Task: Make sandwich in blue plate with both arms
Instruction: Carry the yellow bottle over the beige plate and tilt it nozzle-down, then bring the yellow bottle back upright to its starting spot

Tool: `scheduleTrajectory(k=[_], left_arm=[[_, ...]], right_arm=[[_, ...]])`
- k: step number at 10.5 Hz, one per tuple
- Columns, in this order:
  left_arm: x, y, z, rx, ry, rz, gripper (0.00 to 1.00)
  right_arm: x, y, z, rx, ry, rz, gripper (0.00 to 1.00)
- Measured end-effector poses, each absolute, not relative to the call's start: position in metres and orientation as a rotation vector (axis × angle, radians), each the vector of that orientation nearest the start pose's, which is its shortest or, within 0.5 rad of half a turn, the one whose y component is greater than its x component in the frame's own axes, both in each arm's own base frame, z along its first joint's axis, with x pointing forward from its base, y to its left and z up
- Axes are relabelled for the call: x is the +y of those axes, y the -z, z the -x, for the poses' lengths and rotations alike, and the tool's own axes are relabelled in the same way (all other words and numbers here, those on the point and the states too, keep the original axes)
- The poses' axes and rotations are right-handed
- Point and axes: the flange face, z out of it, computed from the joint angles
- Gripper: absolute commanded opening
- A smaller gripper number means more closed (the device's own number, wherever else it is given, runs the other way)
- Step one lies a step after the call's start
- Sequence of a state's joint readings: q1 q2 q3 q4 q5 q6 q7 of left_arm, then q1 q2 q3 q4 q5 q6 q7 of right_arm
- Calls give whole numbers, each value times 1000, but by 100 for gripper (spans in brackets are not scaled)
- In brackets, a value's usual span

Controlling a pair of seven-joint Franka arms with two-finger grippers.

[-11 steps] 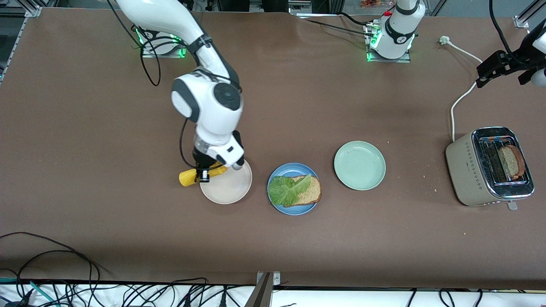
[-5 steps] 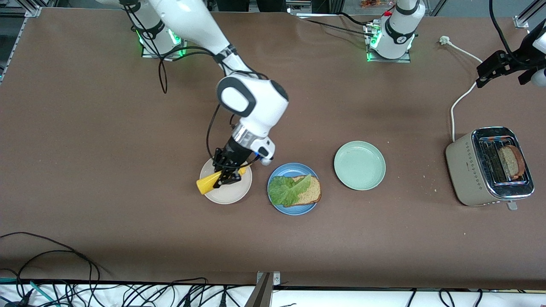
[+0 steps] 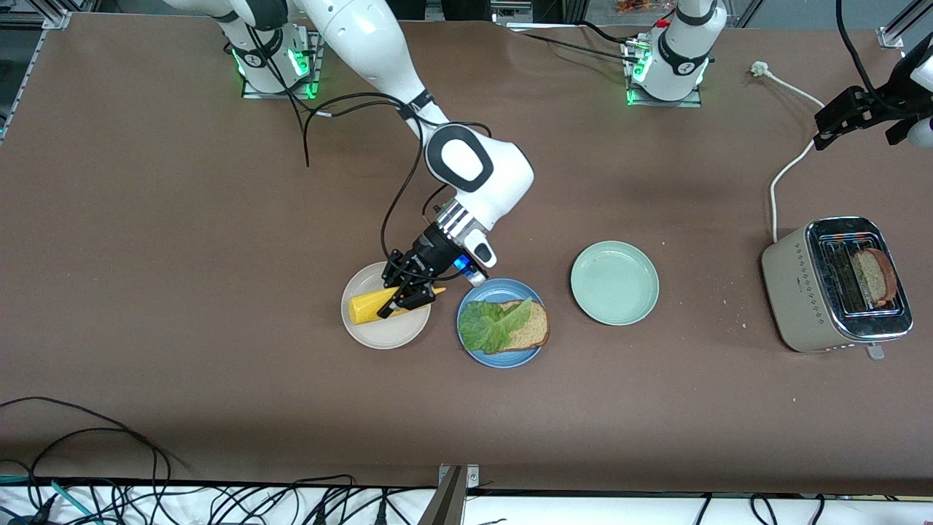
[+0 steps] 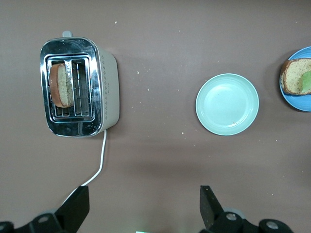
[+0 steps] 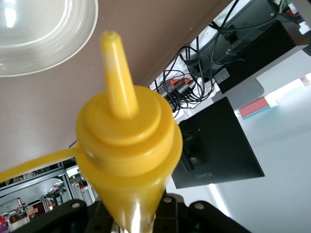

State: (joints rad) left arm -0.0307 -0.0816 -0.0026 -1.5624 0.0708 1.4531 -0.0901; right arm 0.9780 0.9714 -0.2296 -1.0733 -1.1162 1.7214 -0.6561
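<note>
The blue plate [image 3: 510, 357] holds one toasted bread slice [image 3: 532, 326] with a green lettuce leaf [image 3: 490, 324] on top; both also show in the left wrist view, the plate [image 4: 305, 101] at the edge. My right gripper [image 3: 404, 295] hangs over the cream-white plate [image 3: 386, 332], shut on a yellow squeeze bottle [image 3: 367, 307] held sideways, nozzle toward the blue plate. In the right wrist view the bottle [image 5: 129, 145] stands large in the middle. A second bread slice [image 3: 873, 275] stands in the toaster [image 3: 809, 292]. My left gripper [image 3: 831, 124] waits open, high over the toaster's end of the table.
A pale mint-green plate [image 3: 614, 283] lies beside the blue plate, toward the left arm's end. The toaster's white cord [image 3: 783, 175] runs back toward the left arm's base. Cables hang along the table's front edge.
The right arm swung across the cream-white plate toward the blue plate, carrying the yellow bottle and turning its nozzle that way. The left arm stayed still.
</note>
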Motion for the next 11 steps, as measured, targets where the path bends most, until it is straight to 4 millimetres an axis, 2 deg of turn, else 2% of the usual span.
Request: scheduleTrajectory(k=[3,7,8,9,11], left_arm=[[-9,-662,-516,-99,-36,3068,100],[-9,-662,-516,-99,-36,3068,100],[-9,-662,-516,-99,-36,3068,100],[-9,-662,-516,-99,-36,3068,100],[-9,-662,-516,-99,-36,3068,100]], right_arm=[[521,-268,-560,1447,189,-1103,29],[518,-265,-554,1348,181,-1158,23],[516,-266,-554,1353,187,-1205,18],[510,-268,-557,1362,205,-1300,12],[489,-286,-575,1361,223,-1471,8]])
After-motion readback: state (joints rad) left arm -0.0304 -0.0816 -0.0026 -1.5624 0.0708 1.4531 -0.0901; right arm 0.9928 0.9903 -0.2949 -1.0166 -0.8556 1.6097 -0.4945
